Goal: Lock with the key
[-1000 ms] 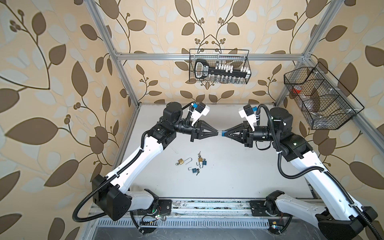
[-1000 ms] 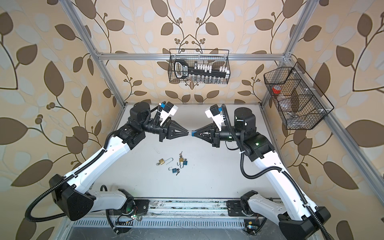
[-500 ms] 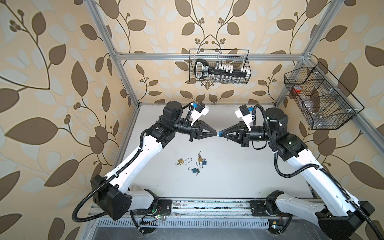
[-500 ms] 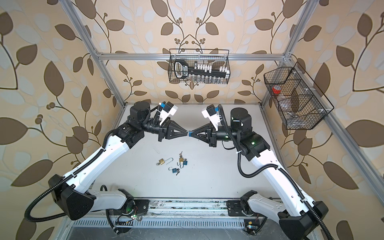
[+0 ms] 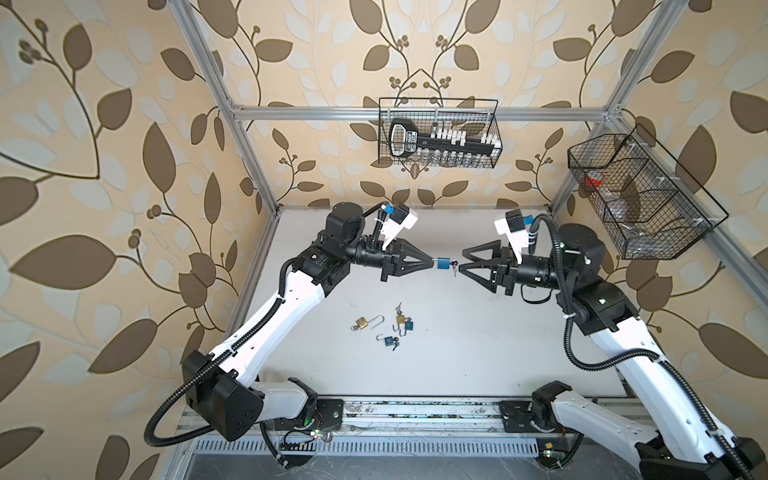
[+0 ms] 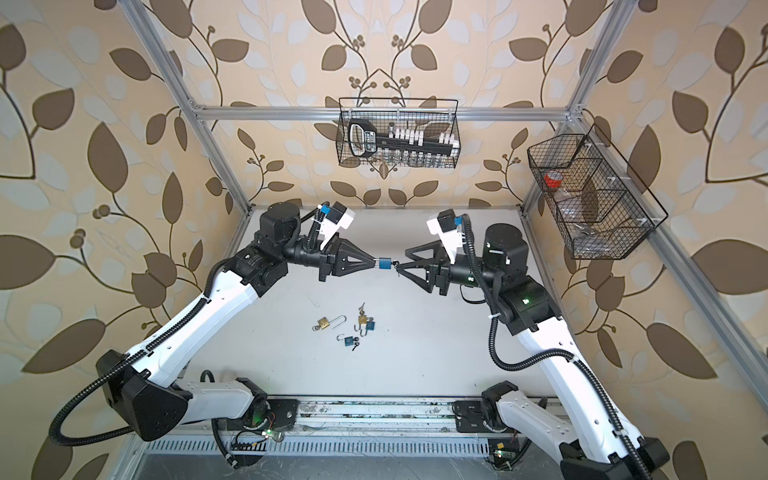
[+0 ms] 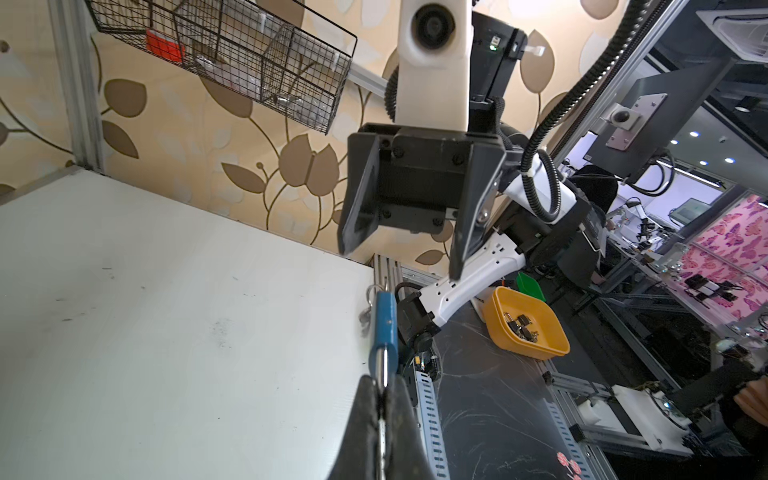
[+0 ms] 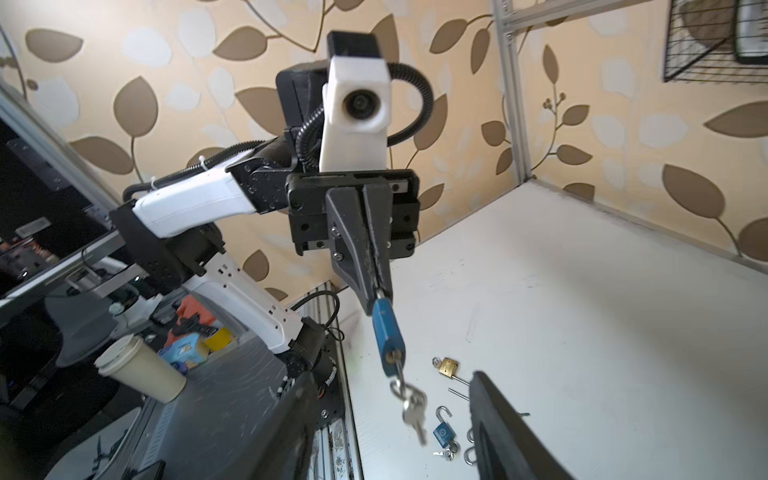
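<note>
LOCK AND KEY, MID-AIR: The blue padlock (image 5: 443, 264) is held above the counter (image 5: 498, 357) by the left claw (image 5: 432, 264), which is clamped fully shut on the lock's shackle end. The right claw (image 5: 463, 259) is seen with its fingers sprung well apart and nothing gripped between them. A second earlier the right claw had been pinched tight at the key (image 8: 398, 372), the two claws meeting nose to nose. It has since been opened and eased back slightly, so that its fingers are now spread to either side of the key's end. The key has been left seated in the keyhole at the bottom of the padlock, as shown in the right wrist view. A ring (image 8: 397, 390) and a spare key (image 8: 415, 409) are seen dangling free beneath it. The release is judged to mark either the end of a turn of the key or a pause so that it can be gripped afresh. Whether the shackle has been snapped home cannot be told, since it is buried between the left claw's fingers. Four more padlocks (image 5: 362, 323), several with shackles open, are left lying on the counter below, well apart from both claws
</note>
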Controlling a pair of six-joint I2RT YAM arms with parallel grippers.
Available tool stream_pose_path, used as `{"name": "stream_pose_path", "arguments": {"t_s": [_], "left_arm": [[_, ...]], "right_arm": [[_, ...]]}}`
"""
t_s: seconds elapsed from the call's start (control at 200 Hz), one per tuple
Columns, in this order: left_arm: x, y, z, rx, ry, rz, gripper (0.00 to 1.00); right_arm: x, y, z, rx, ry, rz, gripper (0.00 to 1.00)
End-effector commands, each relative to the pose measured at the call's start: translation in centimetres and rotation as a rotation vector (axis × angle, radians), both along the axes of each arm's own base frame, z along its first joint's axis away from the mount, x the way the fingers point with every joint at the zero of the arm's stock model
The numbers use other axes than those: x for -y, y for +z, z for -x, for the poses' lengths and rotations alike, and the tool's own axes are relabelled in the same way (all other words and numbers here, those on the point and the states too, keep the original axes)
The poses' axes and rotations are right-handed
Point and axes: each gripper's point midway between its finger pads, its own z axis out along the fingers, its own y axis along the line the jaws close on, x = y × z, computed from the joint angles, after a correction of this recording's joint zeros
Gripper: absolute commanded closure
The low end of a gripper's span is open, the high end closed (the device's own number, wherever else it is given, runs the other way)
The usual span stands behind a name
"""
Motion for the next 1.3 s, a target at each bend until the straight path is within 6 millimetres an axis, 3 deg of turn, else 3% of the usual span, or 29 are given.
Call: {"name": "stream_pose_path", "arguments": {"t_s": [0.0,0.21,0.465,0.675,1.115,1.295], "left_arm": [[-0.6,2.8,1.0,0.111,-0.023,0.044,1.0],[0.6,1.7,2.1,0.085,-0.096,0.018,1.0],[1.9,0.7,2.7,0.063,-0.136,-0.005,1.0],[2.2,0.3,2.7,0.056,-0.137,-0.013,1.0],[2.1,0.5,2.6,0.066,-0.125,-0.013,1.0],[2.1,0.4,2.6,0.064,-0.123,-0.015,1.0]], "right_arm": [[0.6,-0.7,-0.1,-0.037,-0.001,-0.007,0.41],[-0.3,-1.7,1.3,-0.078,0.138,0.005,0.49],[-0.3,-2.3,1.9,-0.075,0.169,0.034,0.58],[-0.3,-2.8,2.0,-0.085,0.172,0.04,0.67],[-0.4,-3.6,2.2,-0.119,0.188,0.053,0.7],[-0.4,-3.6,2.3,-0.114,0.189,0.05,0.81]]}}
